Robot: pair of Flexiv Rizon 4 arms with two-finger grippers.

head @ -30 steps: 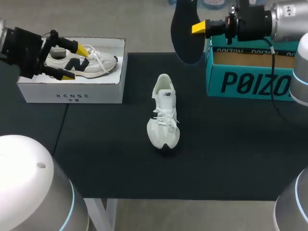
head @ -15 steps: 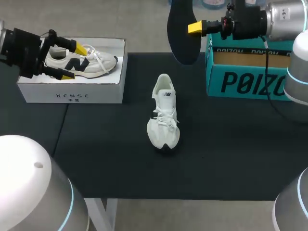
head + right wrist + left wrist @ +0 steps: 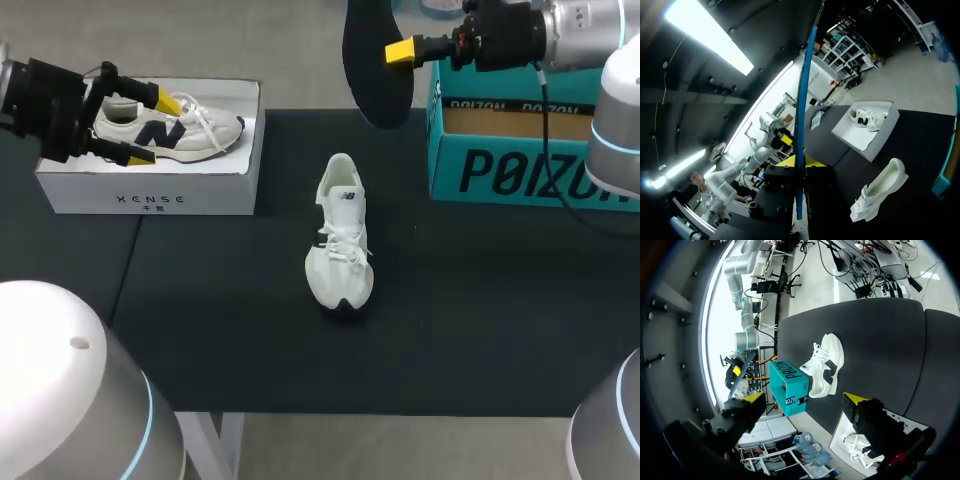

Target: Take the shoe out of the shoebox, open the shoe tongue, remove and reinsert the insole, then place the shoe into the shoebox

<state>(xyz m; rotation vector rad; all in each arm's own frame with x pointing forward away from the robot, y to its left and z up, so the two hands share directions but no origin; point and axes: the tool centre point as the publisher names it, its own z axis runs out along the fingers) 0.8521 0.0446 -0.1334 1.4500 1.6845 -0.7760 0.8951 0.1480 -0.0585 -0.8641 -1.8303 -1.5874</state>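
A white lace-up sneaker (image 3: 340,235) lies out of any box, about the middle of the black tabletop (image 3: 230,340), its length running from the far edge toward the near edge. The right claw (image 3: 400,50) is pinching a dark, flat insole (image 3: 375,60), which hangs upright in the air over the far edge, just beside the open teal cardboard shoebox (image 3: 520,170) at the far right corner. From the right wrist view the insole (image 3: 802,115) shows edge-on as a thin blue strip running out from between the yellow tips of that claw (image 3: 796,161), with the sneaker (image 3: 877,192) on the tabletop well below and ahead.

The left claw (image 3: 150,125) hangs with its fingers spread wide over an open white cardboard shoebox (image 3: 150,195) at the far left corner, holding nothing. Inside that box lies a second sneaker, white with dark side markings (image 3: 170,128). In the left wrist view the spread claw (image 3: 805,399) looks out across the tabletop toward the white sneaker (image 3: 826,365) and the teal box (image 3: 790,387) beyond it.
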